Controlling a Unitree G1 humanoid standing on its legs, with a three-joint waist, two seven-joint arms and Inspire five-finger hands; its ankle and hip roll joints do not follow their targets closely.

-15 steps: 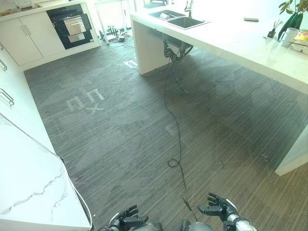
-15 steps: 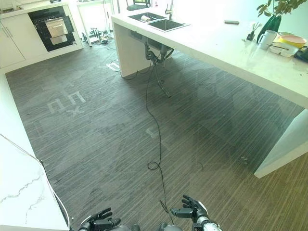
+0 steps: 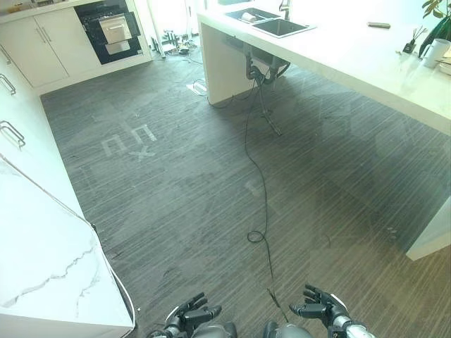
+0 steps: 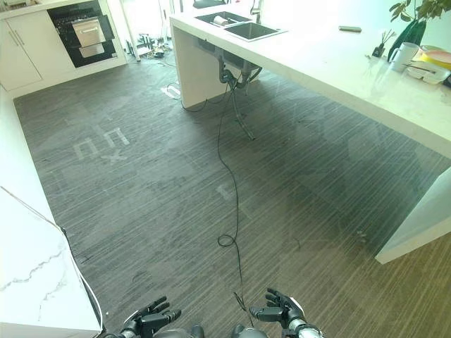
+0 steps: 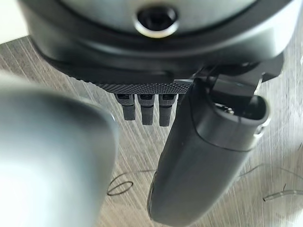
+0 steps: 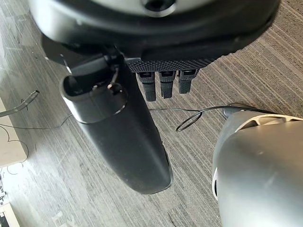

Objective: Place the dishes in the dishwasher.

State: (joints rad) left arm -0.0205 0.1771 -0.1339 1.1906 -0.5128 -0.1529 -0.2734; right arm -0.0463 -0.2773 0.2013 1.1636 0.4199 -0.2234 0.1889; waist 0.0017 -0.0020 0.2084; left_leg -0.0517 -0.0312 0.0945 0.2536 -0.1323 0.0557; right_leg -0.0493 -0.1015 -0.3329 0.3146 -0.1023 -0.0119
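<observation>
The job is at its approach stage: nothing is picked up, and both hands hang low and near over the grey floor (image 3: 197, 176). The left hand (image 3: 187, 315) has its fingers loosely spread and holds nothing. The right hand (image 3: 318, 308) is the same, fingers relaxed and apart with only floor showing past them in its wrist view.

The dishes sit at the far right on the long white tabletop (image 4: 338, 67): a white mug (image 4: 404, 54) and, just beside it to the right, what looks like a stack of plates (image 4: 427, 67). They are well apart from both hands, with open floor between. A small pale item also lies in the sink (image 4: 243, 29) at the far end of the same tabletop; what it is cannot be told.

A dark built-in appliance (image 3: 113, 32) stands at the far left among white cabinets and is probably the dishwasher.

The next move likely calls for walking towards the right-hand tabletop until the mug is within the right hand's reach.
</observation>
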